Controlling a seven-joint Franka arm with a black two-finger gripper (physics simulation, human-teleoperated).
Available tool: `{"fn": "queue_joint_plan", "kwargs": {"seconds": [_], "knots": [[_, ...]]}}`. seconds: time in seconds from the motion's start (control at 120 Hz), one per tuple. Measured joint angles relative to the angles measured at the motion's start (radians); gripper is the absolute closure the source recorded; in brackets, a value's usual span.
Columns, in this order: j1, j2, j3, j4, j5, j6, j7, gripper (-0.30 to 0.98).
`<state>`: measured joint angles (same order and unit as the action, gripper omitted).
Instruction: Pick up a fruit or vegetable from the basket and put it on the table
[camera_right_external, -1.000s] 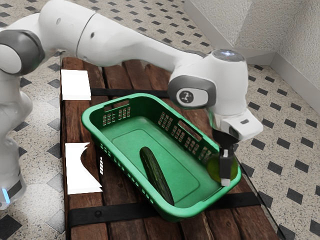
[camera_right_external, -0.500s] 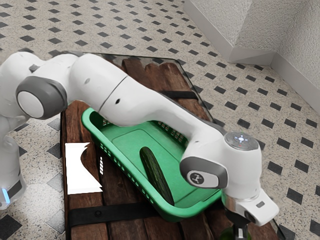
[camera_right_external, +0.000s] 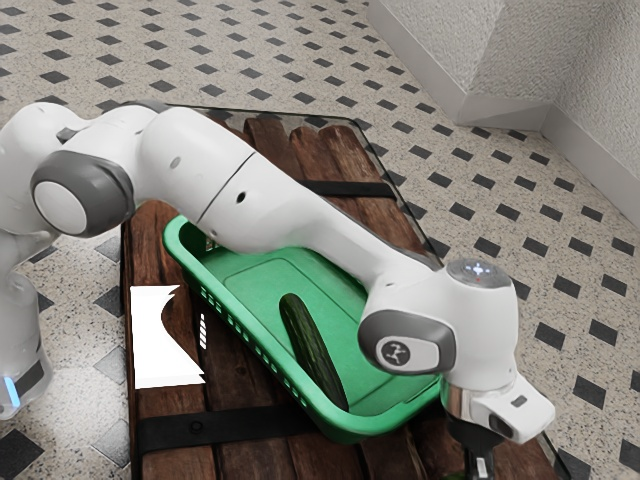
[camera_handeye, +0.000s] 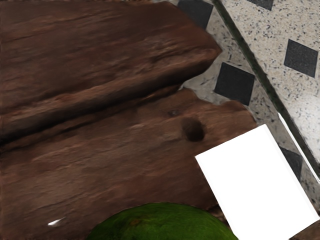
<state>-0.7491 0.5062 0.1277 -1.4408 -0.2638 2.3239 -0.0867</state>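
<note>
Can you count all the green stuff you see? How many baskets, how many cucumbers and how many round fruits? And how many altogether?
Green basket: 1
Cucumber: 1
Round green fruit: 1
Total: 3

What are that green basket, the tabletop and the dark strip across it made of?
Basket: seemingly moulded plastic, smooth with a soft sheen, evenly colored, with rows of small slots.
Tabletop: apparently wood, rough and rustic, with visible grain and uneven plank ends.
Dark strip: flat and black, perhaps painted metal, though its look doesn't settle that.
</note>
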Motion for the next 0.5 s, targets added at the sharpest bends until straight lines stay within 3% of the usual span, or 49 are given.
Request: {"fn": "queue_joint_plan", "kwargs": {"seconds": [0.067,0.15,0.2,0.267,0.308,0.433,0.5], "knots": [[-0.011,-0.019,0.034,0.003,-0.001,0.002,0.008,0.04],[-0.057,-0.116,0.15,0.012,-0.002,0.008,0.003,0.02],[-0.107,-0.195,0.241,0.016,0.019,-0.006,-0.057,0.01],[-0.108,-0.287,0.29,0.022,0.065,-0.109,-0.208,0.01],[-0.028,-0.334,0.301,0.028,0.083,-0.212,-0.334,0.01],[0.402,-0.413,0.295,0.061,0.104,-0.493,-0.708,0.0],[0.508,-0.425,0.283,0.065,0.098,-0.593,-0.878,0.0]]}}
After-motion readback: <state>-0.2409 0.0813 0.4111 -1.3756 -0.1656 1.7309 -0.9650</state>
